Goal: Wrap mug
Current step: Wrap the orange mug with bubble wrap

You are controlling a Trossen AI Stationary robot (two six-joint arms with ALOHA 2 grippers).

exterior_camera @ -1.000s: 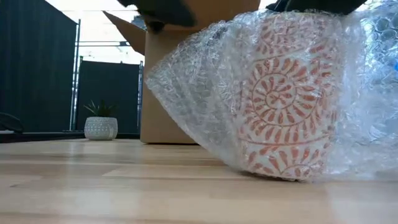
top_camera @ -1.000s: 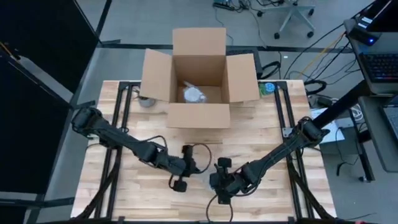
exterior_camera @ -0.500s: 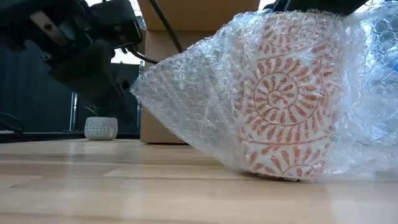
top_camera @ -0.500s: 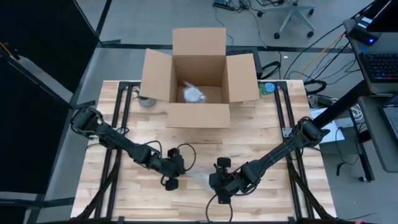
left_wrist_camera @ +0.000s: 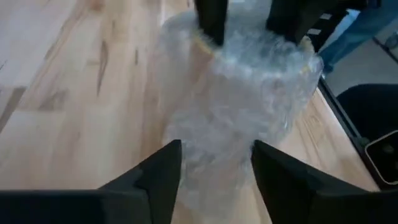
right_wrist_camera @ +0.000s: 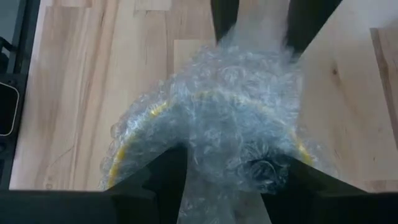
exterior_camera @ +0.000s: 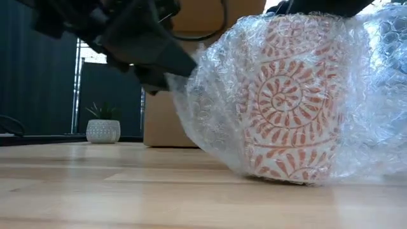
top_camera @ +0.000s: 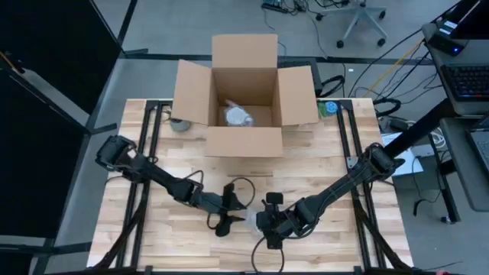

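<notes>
Mug white with orange swirls (bubble wrap around), upright on table

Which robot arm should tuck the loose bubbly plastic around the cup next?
Probably the left. The left tool is already at the loose bubble wrap edge, while the right tool sits on the mug, steadying it.

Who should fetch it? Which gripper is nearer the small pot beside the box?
Left. Left gripper sits nearer the pot; right gripper, holding the mug, is farther right.
</notes>
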